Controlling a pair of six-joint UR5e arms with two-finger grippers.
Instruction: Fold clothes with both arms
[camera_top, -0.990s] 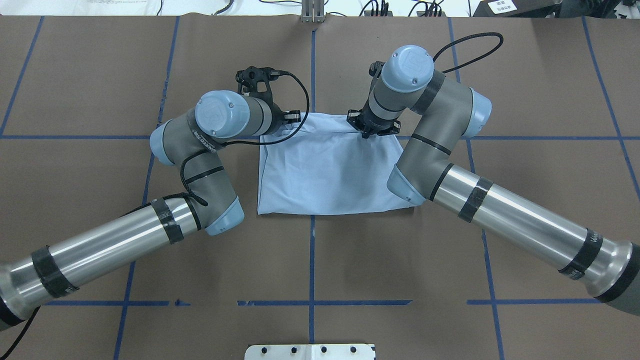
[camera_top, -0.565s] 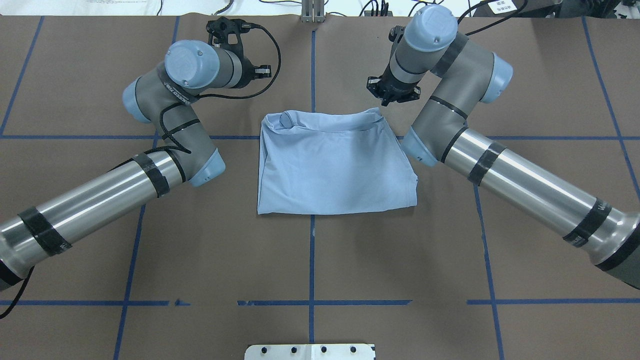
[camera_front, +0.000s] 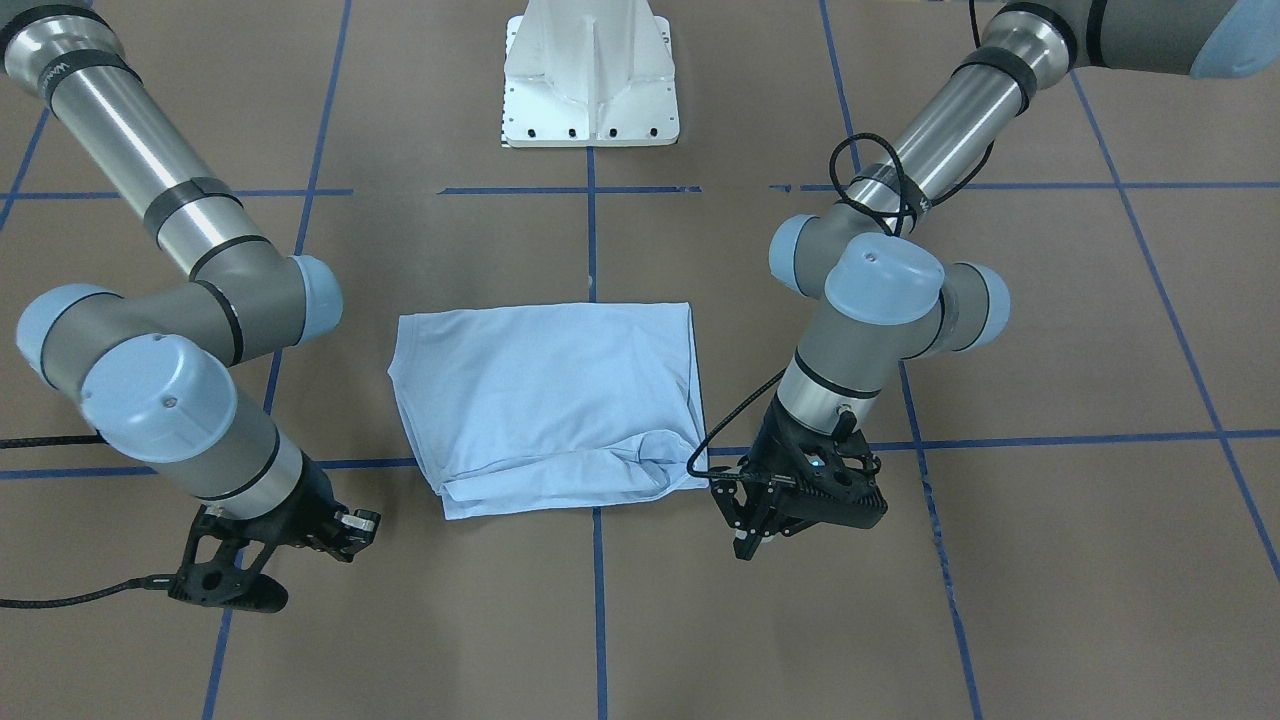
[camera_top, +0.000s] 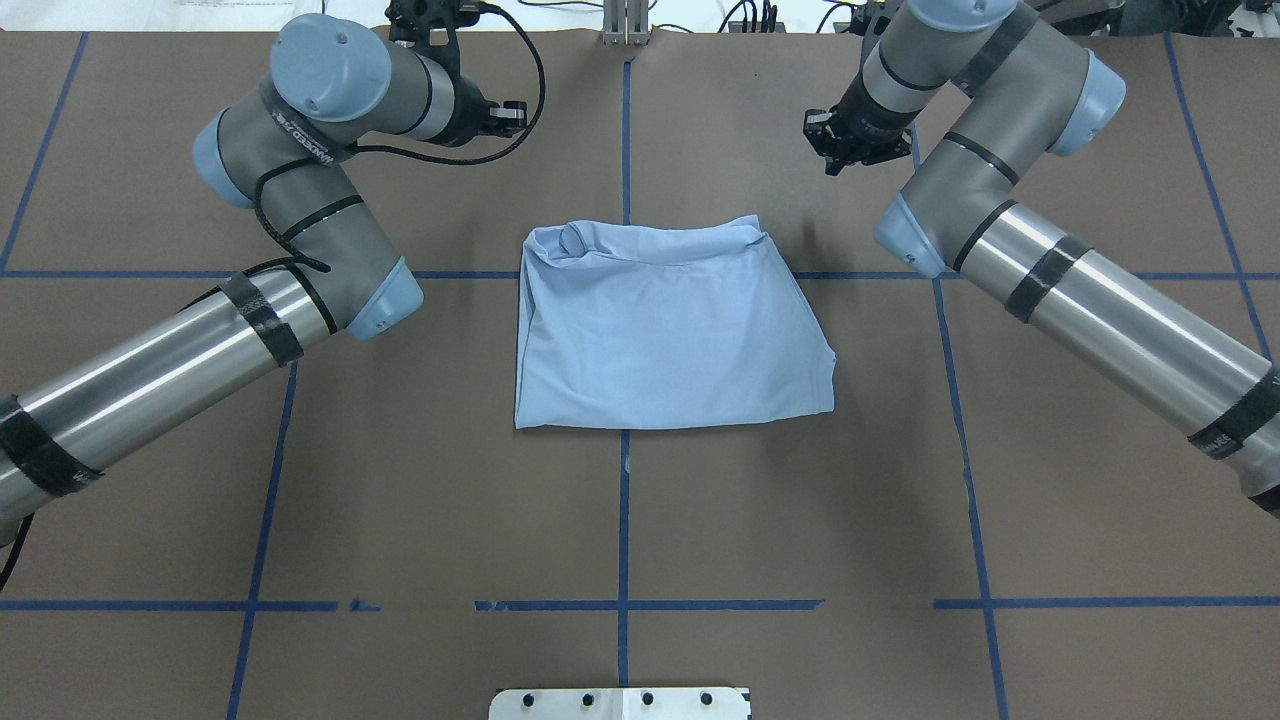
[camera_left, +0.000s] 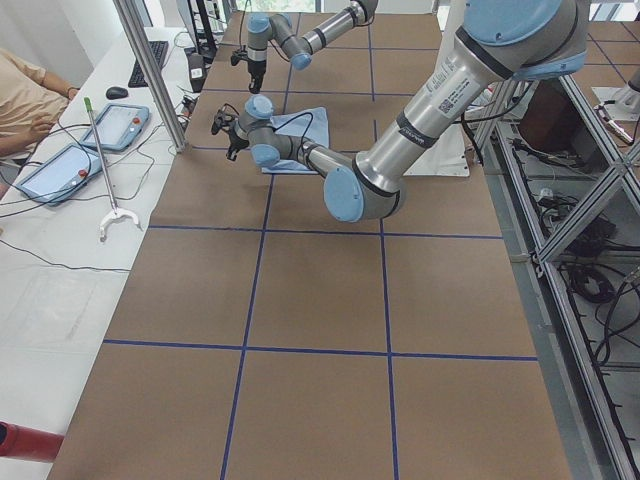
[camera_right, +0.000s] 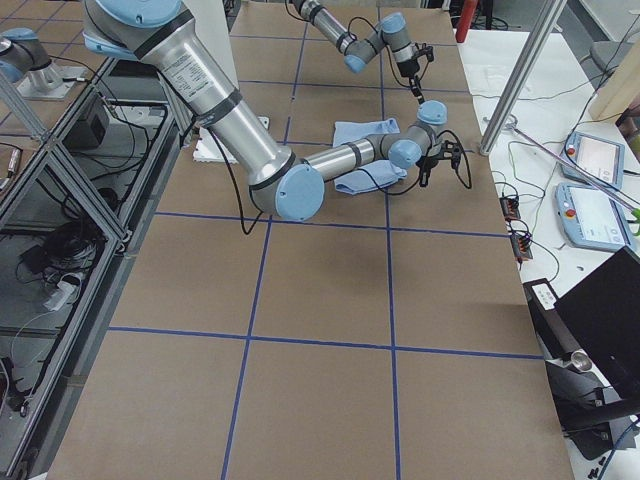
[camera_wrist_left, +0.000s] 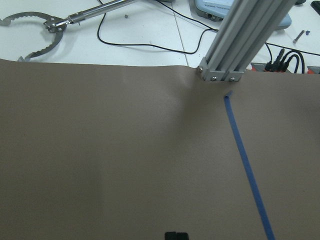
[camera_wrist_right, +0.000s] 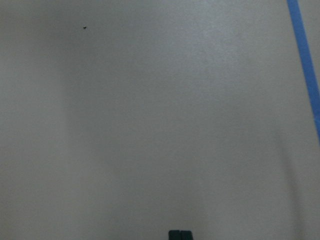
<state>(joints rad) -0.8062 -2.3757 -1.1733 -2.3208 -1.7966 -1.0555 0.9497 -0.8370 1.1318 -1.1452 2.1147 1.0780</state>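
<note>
The light blue T-shirt lies folded in a rough rectangle at the table's middle, its far edge rumpled; it also shows in the front view. Its chest print and neck tag are hidden. My left gripper hangs beyond the shirt's far left corner, apart from it, and is shut and empty. Its closed fingertips show over bare brown table in the left wrist view. My right gripper hangs beyond the far right corner, shut and empty. Its closed fingertips also show over bare table.
The white pedestal base stands at the robot's side of the table. An aluminium post rises at the far edge. Blue tape lines cross the brown cover. A side table with tablets and an operator lie beyond.
Both grippers rose and pulled away toward the far side and outward. The shirt stays folded.
</note>
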